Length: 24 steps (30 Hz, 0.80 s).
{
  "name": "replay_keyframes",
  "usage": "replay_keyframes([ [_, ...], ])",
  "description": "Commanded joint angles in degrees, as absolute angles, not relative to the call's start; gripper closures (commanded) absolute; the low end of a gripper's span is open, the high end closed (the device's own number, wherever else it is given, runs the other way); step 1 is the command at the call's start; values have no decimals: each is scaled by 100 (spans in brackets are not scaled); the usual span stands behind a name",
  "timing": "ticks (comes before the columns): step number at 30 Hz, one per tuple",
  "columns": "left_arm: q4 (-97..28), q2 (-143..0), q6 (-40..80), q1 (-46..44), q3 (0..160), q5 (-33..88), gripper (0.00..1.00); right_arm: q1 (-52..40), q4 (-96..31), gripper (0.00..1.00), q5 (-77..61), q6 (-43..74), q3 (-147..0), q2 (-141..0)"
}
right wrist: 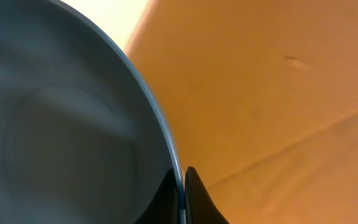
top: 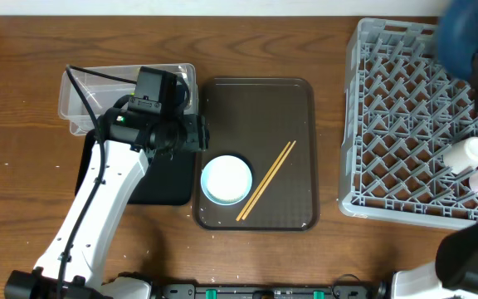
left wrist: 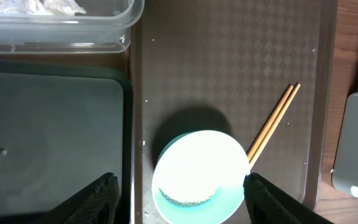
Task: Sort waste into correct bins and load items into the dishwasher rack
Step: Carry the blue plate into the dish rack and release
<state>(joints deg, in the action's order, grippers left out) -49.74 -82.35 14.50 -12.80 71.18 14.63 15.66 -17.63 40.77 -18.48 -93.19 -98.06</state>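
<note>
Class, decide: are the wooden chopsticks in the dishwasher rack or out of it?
Out. The chopsticks lie flat on the brown tray, beside the bowl; the rack stands apart to the tray's right.

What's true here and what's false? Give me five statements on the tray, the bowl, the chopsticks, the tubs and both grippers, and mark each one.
1. The bowl sits on the brown tray. True.
2. The chopsticks lie inside the bowl. False: the chopsticks lie on the tray beside it.
3. The right gripper is shut on the rim of the dark blue plate. True.
4. The left gripper is shut on the bowl. False: the left gripper is open and holds nothing.
5. A crumpled tissue lies in the clear tub. True.
</note>
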Motion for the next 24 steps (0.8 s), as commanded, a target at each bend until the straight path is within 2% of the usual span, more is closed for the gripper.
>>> replay_keyframes([
  [1,-4987,-8246,1356,-1267,7148,1426,32,1898,-1293,99,4925,-2714,-9321,-9985],
  [7,-4987,-8246,1356,-1267,7148,1428,33,2281,-375,99,5240,-3385,-9321,-10433],
  [15,-4984,-8246,1358,-1267,7148,1428,33,2462,-150,99,5487,-3374,-9321,-11192],
  [24,-4965,-8246,1393,-1267,7148,1428,33,2224,-21,99,5977,-3107,-9319,-11856],
])
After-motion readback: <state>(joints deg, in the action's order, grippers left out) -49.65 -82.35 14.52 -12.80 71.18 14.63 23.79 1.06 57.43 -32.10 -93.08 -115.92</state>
